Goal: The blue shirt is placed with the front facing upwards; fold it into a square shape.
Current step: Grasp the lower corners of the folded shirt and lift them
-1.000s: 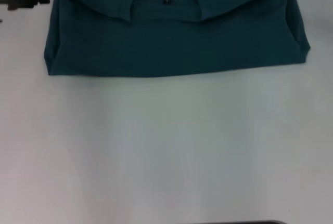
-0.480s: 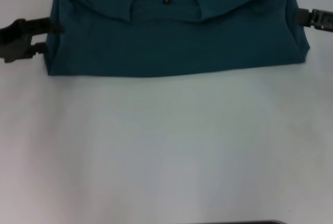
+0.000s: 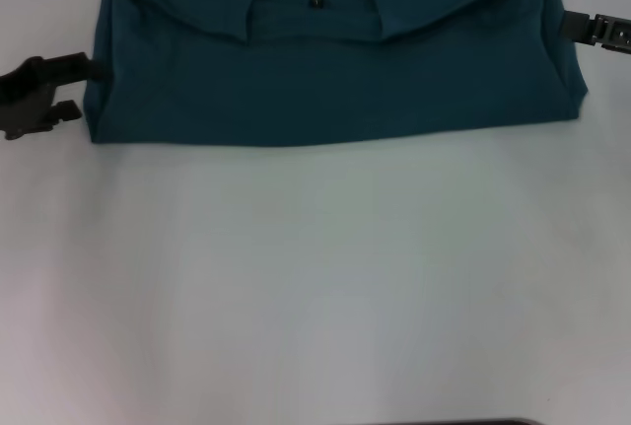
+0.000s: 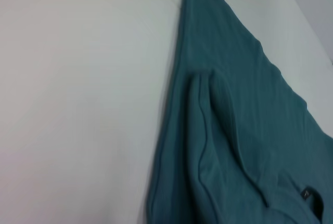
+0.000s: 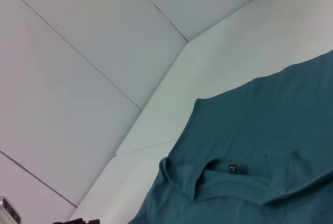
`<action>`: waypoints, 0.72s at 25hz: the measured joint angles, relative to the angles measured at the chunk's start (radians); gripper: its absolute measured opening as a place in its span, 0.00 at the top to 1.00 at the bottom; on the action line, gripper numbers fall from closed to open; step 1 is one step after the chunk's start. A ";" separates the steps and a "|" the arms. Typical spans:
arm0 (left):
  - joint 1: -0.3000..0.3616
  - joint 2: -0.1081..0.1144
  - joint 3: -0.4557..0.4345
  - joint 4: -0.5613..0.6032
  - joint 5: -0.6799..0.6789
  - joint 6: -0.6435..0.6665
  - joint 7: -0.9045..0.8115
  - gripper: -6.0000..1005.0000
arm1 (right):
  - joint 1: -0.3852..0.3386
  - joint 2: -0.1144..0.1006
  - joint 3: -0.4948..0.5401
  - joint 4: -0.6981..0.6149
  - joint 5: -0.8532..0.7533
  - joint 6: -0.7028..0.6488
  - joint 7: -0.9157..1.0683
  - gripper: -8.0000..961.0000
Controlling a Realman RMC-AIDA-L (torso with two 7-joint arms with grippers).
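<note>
the blue shirt (image 3: 335, 70) lies folded across the far part of the white table (image 3: 315, 277), with the left gripper (image 3: 71, 90) open-jawed touching its left edge and the right gripper (image 3: 592, 29), jaw state unclear, just beside its right edge.

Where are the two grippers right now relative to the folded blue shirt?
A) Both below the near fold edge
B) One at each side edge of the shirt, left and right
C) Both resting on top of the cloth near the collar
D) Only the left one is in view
B: in the head view the left gripper sits at the left edge of the blue shirt and the right gripper at its right edge.
</note>
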 joint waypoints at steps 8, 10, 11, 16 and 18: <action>-0.020 -0.021 0.059 0.013 0.028 -0.048 0.025 0.19 | -0.009 -0.001 0.005 0.000 0.001 0.001 -0.001 0.31; -0.020 -0.022 0.073 0.016 0.029 -0.054 0.025 0.19 | -0.012 -0.001 0.011 0.000 0.001 -0.001 -0.001 0.32; -0.020 -0.022 0.073 0.016 0.029 -0.054 0.025 0.19 | -0.013 -0.001 0.014 0.000 0.001 -0.003 -0.001 0.32; -0.021 -0.031 0.100 0.013 0.029 -0.053 0.026 0.22 | -0.015 -0.002 0.025 0.001 0.002 -0.009 -0.001 0.32; -0.022 -0.033 0.102 0.010 0.029 -0.049 0.026 0.24 | -0.016 -0.002 0.025 0.001 0.002 -0.010 -0.001 0.33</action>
